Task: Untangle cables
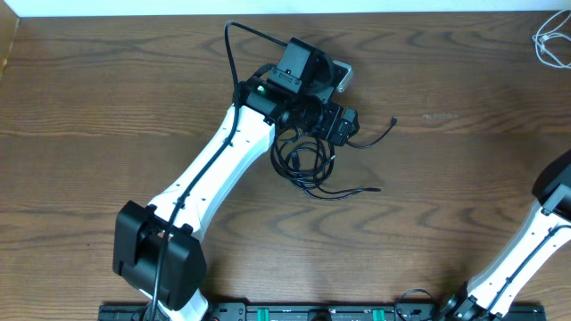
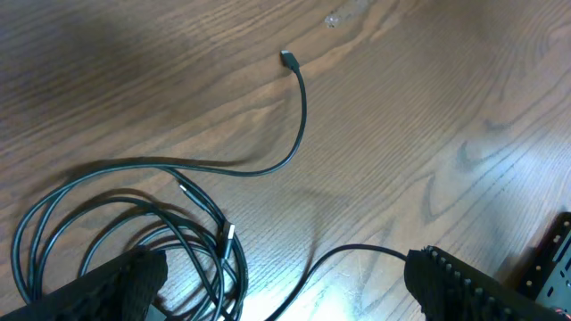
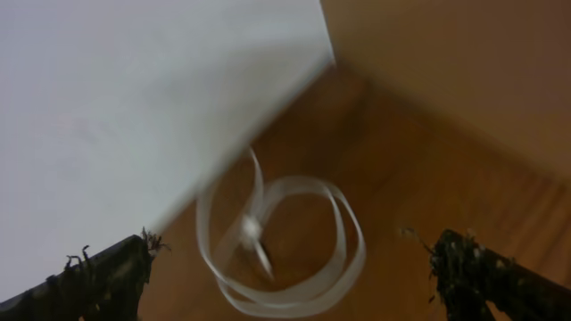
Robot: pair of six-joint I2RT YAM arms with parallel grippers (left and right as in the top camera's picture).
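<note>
Where the black cables [image 1: 302, 165] lay: in a loose coil on the wooden table [image 1: 446, 223], near its middle, right under the wrist end of the left arm [image 1: 223, 169] as I looked down from above.
Loose ends: one strand ran out to the right and finished in a small plug [image 1: 393, 122] clear of the coil. Two more ends [image 1: 370, 189] trailed out together on the near side.
Coil against the left gripper [image 2: 285, 267]: from the wrist camera, the loops sat low on the left and passed beneath the left finger [image 2: 116, 285]. A single strand curved through the gap toward the right finger [image 2: 473, 285], and the far plug lay well ahead of both.
Left gripper opening: wide, with the fingers far apart and no cable pinched between them. Whether the left finger pressed on the loops, I could not tell.
White cable [image 1: 549, 40]: a small bundle in the far right corner of the table, well apart from the black ones.
White cable against the right gripper [image 3: 293, 250]: its loops showed between the two fingers [image 3: 98, 281], farther off and out of focus, beside a pale wall [image 3: 134, 98].
Right gripper opening: wide, gripping nothing.
Right arm [image 1: 535, 250]: at the table's near right edge.
</note>
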